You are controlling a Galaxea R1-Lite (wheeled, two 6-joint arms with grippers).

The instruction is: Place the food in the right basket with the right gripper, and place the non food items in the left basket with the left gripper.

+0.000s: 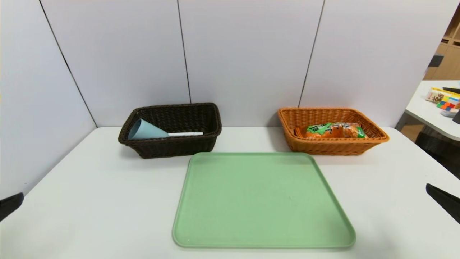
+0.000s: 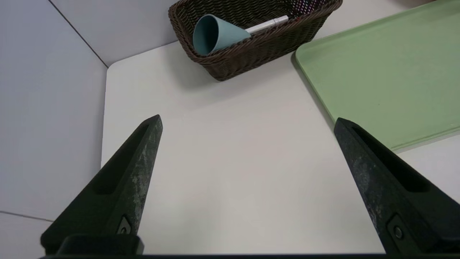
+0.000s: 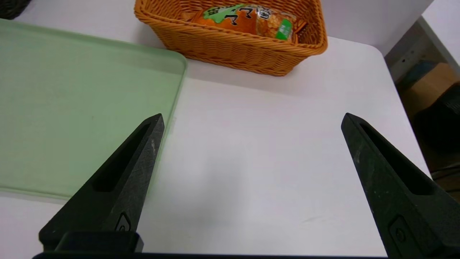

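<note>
From the head view, a dark brown basket (image 1: 172, 129) is seen at the back left of the white counter (image 1: 90, 201), with a blue cup (image 1: 146, 130) lying on its side and a white pen (image 1: 185, 133) inside it. An orange basket (image 1: 332, 131) at the back right holds a snack packet (image 1: 332, 130). A green tray (image 1: 262, 199) lies between and in front of the 2 baskets.

In the left wrist view, the left tool (image 2: 248, 124) is seen spread wide over bare counter beside the tray, gripping nothing.

In the right wrist view, the right tool (image 3: 251, 120) is likewise spread wide and unladen, above the counter beside the tray's edge, the orange basket ahead.
</note>
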